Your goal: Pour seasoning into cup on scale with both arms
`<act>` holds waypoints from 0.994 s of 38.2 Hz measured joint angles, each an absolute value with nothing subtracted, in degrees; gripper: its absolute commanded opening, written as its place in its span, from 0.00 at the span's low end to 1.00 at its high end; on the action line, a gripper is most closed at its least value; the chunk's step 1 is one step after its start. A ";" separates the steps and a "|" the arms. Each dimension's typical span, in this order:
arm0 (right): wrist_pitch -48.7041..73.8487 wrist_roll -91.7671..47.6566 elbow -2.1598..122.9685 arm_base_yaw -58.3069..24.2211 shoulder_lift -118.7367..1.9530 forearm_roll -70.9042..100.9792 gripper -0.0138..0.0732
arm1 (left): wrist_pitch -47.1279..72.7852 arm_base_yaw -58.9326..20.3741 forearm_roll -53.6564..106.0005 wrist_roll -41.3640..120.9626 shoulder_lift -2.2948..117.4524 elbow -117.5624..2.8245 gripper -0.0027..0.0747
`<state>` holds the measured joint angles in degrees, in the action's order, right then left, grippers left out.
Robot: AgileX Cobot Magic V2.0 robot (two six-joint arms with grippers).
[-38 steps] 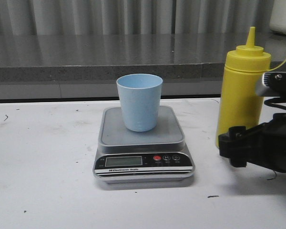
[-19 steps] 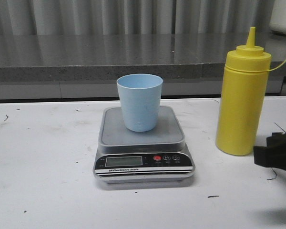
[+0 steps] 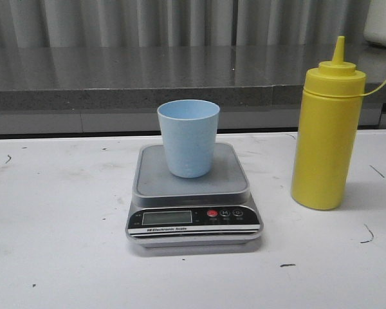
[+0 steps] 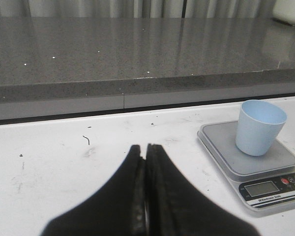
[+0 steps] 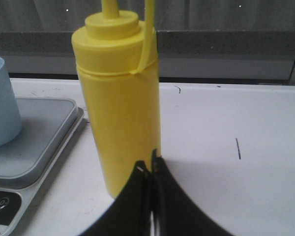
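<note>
On the white table (image 3: pixel 58 257), past both claws, sits the whole setup; a grey stone ledge (image 3: pixel 116 77) runs behind it, pale pleated curtain (image 3: pixel 116 19) above. Tabletop scuffed, dotted with small dark marks. Neither arm shows in the front view.

Bottle (image 3: pixel 326 129): tall, yellow, upright, nozzle cap on with a thin tether loop. Stands directly ahead of the right claw (image 5: pixel 150 169), close but apart from it. Right claw's fingers pressed together, nothing between them.

Scale (image 3: pixel 193 193): flat, silver, beside the bottle on its left-arm side, well apart from the left claw (image 4: pixel 146 152) and off toward the right arm. Display reading too small to tell.

Cup (image 3: pixel 188 137): pale blue, upright on the grey platform, mouth open upward; contents can't be seen. Left claw likewise shut tight and empty, aimed at bare table.

Risks, as judged:
- Right claw is closed and lined up on the bottle's lower body. Advancing without opening would shove or topple it, tall and narrow as it is.
- Bottle falling toward the scale could knock the light cup off the platform.
- Smooth, round plastic; a low or off-centre grip may slip when tilted.
- Squeezing hard could overshoot the cup or splash the scale buttons (image 3: pixel 225 213).
- Left claw nudging the platform would disturb the weight reading.
</note>
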<state>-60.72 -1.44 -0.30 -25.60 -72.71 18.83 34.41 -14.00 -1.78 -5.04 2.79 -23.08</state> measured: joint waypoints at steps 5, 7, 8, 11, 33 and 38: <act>-49.46 -5.29 1.17 -25.60 -64.13 21.09 0.02 | 34.41 -14.00 -1.78 -5.04 2.79 -23.08 0.01; -44.85 -7.39 2.41 -25.60 -60.62 22.57 0.02 | 34.41 -14.00 -1.78 -5.04 2.79 -23.08 0.01; -42.24 -8.26 3.17 -25.60 -58.51 23.50 0.02 | 34.41 -14.00 -1.78 -5.04 2.79 -23.08 0.01; -36.01 -11.67 5.10 -25.60 -53.08 26.64 0.02 | 34.41 -14.00 -1.78 -5.04 2.79 -23.08 0.01; -16.33 -33.36 10.34 -25.60 -16.80 40.90 0.02 | 34.41 -14.00 -1.78 -5.04 2.79 -23.08 0.01; -15.92 -33.46 10.34 -25.60 -13.41 40.98 0.02 | 34.41 -14.00 -1.78 -5.04 2.79 -23.08 0.01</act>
